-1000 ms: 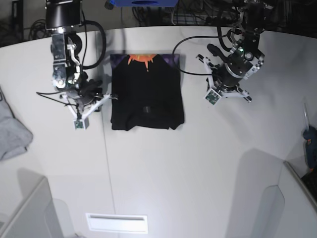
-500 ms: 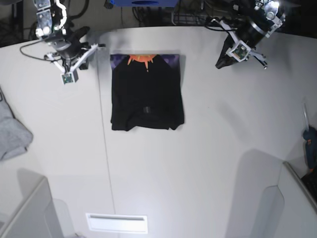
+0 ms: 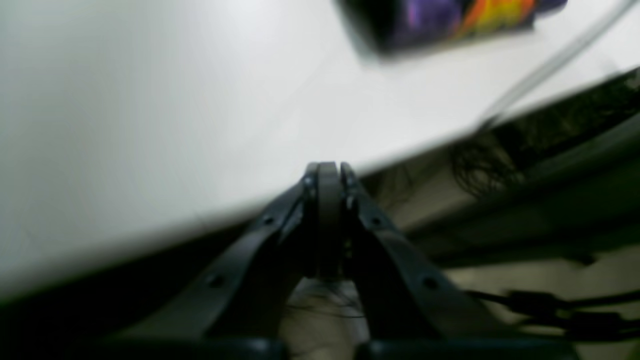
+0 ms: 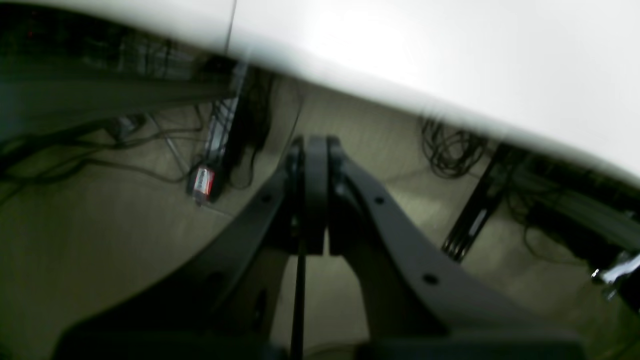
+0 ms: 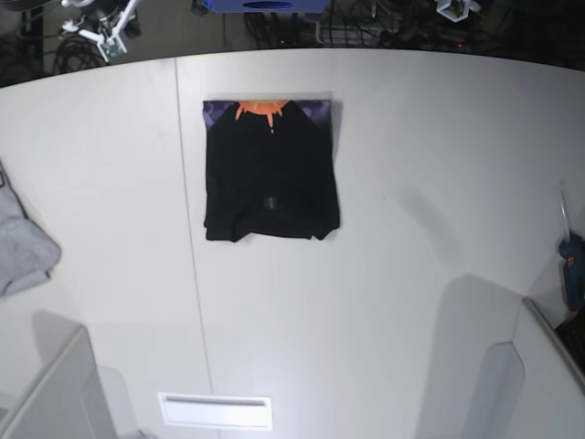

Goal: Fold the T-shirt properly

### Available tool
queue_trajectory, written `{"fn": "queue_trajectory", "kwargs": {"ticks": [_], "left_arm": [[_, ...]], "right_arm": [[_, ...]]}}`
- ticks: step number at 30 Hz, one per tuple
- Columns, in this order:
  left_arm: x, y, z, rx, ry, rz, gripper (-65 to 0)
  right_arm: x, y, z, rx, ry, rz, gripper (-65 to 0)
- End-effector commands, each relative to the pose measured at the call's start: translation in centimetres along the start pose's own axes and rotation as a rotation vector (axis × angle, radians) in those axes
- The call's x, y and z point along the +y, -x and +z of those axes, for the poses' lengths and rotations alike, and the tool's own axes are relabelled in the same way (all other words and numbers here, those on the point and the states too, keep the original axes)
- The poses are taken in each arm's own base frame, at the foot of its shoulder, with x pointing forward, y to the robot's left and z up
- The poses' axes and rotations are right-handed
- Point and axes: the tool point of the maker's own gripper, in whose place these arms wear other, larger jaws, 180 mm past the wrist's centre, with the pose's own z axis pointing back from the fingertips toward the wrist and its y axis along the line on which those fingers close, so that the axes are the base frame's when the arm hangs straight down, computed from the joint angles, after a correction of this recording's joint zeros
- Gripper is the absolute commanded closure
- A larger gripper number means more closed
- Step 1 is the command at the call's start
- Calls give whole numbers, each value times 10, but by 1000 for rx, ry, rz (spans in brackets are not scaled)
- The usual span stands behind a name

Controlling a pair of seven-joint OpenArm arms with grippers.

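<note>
Already the T-shirt (image 5: 271,170) lay as a compact black rectangle near the far edge of the tabletop (image 5: 411,274), slightly left of centre, its long axis running from far edge to near edge. A strip of purple and orange print showed along its far end. Its sides looked roughly straight, though the near hem was a little uneven.

Both arms were off the tabletop, beyond the far edge. The right gripper (image 4: 315,150) had its jaws pressed together on nothing, pointing at floor and cables past the table edge. The left gripper (image 3: 327,172) was likewise pressed together and empty; in its wrist view the shirt's printed end (image 3: 450,20) sat blurred at the top, up and to the right of the fingertips, well apart from them. In the base view only scraps of the arms showed at the two far corners, so I could not judge which was nearer the shirt.

A grey garment (image 5: 23,242) lay at the left edge, well apart from the shirt, and a blue object (image 5: 572,270) stood at the right edge. Nothing lay between either arm and the shirt. The fold appeared finished, so probably no further grasp was needed.
</note>
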Motion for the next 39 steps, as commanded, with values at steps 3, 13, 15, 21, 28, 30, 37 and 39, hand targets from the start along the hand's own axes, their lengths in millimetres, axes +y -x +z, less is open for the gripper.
{"fn": "queue_trajectory", "kwargs": {"ticks": [3, 13, 15, 21, 28, 30, 37, 39], "left_arm": [[4, 41, 30, 38, -53, 100, 0], [17, 144, 67, 180, -177, 254, 0], [13, 165, 64, 240, -152, 253, 0], [9, 208, 49, 386, -95, 274, 0], [27, 230, 24, 480, -121, 214, 0], [27, 242, 21, 575, -70, 160, 0], [51, 271, 5, 887, -25, -51, 0], [56, 269, -2, 902, -34, -60, 0]], "right_arm": [[3, 22, 13, 65, -21, 46, 0], [82, 107, -1, 333, -272, 141, 0], [104, 122, -11, 371, -318, 143, 0], [134, 164, -44, 487, -306, 46, 0], [160, 194, -80, 599, -277, -48, 0], [168, 200, -95, 615, -263, -80, 0], [152, 237, -151, 623, -107, -137, 0], [142, 231, -159, 549, -67, -134, 0]]}}
